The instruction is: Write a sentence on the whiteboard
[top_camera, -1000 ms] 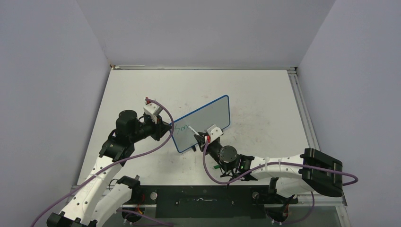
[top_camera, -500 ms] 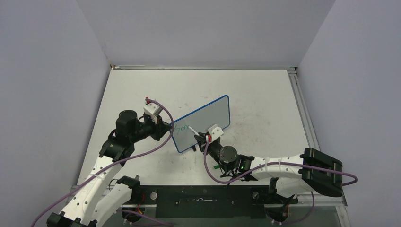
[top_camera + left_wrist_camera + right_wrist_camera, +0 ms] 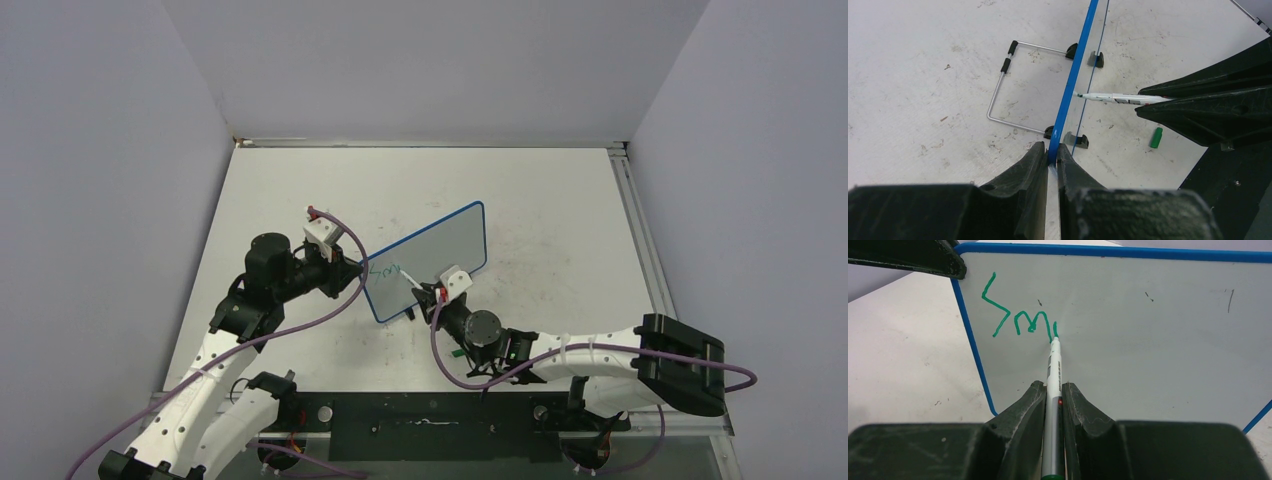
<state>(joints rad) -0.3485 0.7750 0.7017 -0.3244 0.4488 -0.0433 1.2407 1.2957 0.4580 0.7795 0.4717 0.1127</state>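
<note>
Starting nearest your side of the desk: your right gripper has its fingers clamped on a white marker, with the barrel running straight out between them. The tip is touching the whiteboard, right at the bottom of a short fresh green stroke.

The sentence so far is just a green "Sm" plus that little stroke. It sits up in the board's top-left corner as your right wrist camera sees it. The rest of the writing face is bare apart from a couple of tiny dark specks.

A loose green cap is lying on the desk on the writing side of the board, near the right arm.

Over on the left, your left gripper is pinching the board by its blue frame. Its fingers are closed on that edge, one on each face, so the left wrist camera sees the board edge-on.

From the top camera, the whiteboard is standing a bit left of the desk's middle, angled diagonally between the two arms. It's up on small black feet, and there's a bent wire stand resting on the desk behind it. Beyond that it's just scuffed white desk up to the far wall.
</note>
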